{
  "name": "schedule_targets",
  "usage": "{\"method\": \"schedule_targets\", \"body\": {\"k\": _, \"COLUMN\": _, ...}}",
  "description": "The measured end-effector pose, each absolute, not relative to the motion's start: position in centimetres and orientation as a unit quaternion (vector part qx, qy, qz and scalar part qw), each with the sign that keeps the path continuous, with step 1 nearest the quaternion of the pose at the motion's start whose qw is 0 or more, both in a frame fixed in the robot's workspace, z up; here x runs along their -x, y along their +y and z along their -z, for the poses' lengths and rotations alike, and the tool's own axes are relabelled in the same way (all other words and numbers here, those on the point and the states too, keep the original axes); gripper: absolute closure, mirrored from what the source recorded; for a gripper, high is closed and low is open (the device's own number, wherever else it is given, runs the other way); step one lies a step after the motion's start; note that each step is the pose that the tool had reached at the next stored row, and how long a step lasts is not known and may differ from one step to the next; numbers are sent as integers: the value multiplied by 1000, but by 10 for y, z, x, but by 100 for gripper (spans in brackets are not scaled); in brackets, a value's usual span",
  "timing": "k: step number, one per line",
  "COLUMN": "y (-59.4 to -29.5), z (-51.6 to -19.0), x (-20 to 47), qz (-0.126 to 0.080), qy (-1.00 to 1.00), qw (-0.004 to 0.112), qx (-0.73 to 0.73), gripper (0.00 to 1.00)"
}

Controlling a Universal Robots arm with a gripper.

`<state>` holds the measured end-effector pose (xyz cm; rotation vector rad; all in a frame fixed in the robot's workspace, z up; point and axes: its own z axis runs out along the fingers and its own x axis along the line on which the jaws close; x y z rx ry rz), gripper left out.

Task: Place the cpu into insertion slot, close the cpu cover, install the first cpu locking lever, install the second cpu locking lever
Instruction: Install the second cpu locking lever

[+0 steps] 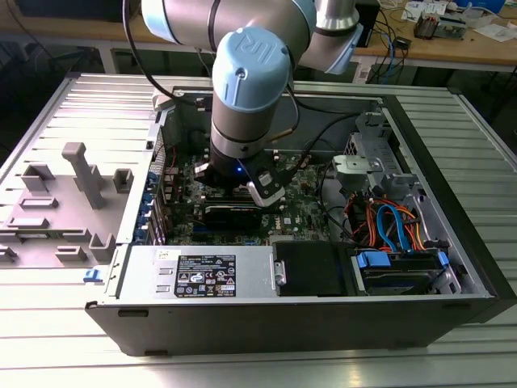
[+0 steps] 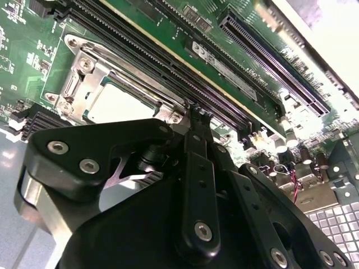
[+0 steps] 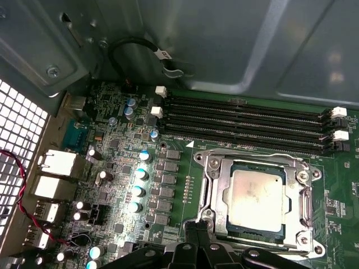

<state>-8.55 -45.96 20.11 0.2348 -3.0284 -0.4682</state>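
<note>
We see our arm (image 1: pixel 242 89) reaching straight down, wrist vertical, with the gripper (image 2: pixel 196 115) low and its black fingertips drawn together.

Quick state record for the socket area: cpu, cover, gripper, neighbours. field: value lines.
cpu: seated in socket, silvery top showing
cpu cover: down flat, framing the cpu
gripper: at the socket's edge, tip by the cover frame; shut, empty
memory slots: four, empty, alongside the socket
motherboard: inside the open computer case
</note>
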Motion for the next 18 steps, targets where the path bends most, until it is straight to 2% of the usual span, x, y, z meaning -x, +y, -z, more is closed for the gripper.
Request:
{"method": "schedule_targets", "body": {"k": 8, "y": -460, "z": -197, "x": 88, "qz": 165, "qy": -983, "qw": 32, "qx": -77, "gripper": 89}}
{"method": "schedule_targets", "body": {"k": 18, "y": -461, "z": -193, "x": 89, "qz": 160, "qy": -984, "qw": 30, "qx": -77, "gripper": 89}}
